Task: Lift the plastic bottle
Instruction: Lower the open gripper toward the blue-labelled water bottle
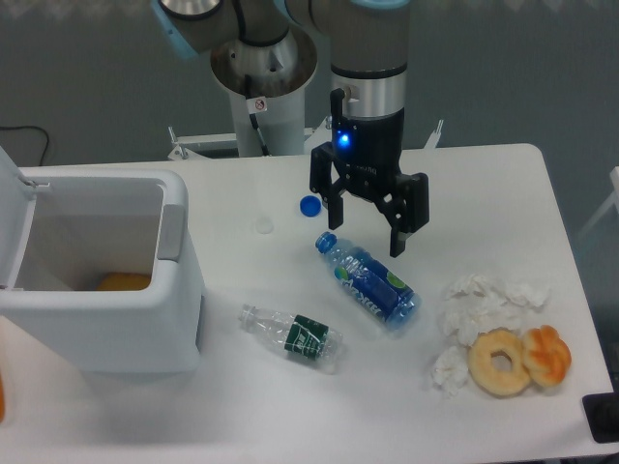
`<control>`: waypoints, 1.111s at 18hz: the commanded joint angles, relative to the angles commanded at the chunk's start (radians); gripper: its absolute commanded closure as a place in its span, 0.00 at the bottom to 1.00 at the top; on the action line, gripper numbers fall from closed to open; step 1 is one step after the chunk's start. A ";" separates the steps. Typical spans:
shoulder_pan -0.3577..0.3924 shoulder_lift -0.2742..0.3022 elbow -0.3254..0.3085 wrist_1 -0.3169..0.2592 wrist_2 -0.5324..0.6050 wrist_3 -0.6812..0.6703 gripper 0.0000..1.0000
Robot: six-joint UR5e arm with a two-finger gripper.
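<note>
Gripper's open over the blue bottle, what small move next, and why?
Probably shift the open gripper toward the camera and the bin side: it hangs above the blue-labelled bottle, while the green-labelled plastic bottle lies untouched nearer the white bin.

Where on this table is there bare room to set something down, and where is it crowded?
Bare: the far right corner beyond the pincer, and the near strip in front of the plastic bottle. Crowded: the middle, where the blue-labelled bottle lies, and the right edge with crumpled tissues and doughnuts. The white bin fills the left.
</note>
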State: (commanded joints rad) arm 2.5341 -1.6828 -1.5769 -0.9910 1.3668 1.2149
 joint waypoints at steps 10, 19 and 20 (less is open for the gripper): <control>-0.014 0.002 -0.029 0.006 -0.014 -0.015 0.00; -0.031 0.008 -0.129 0.055 -0.034 -0.028 0.00; -0.031 0.006 -0.130 0.055 -0.034 -0.026 0.00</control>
State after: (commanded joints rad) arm 2.5035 -1.6766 -1.7073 -0.9357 1.3330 1.1888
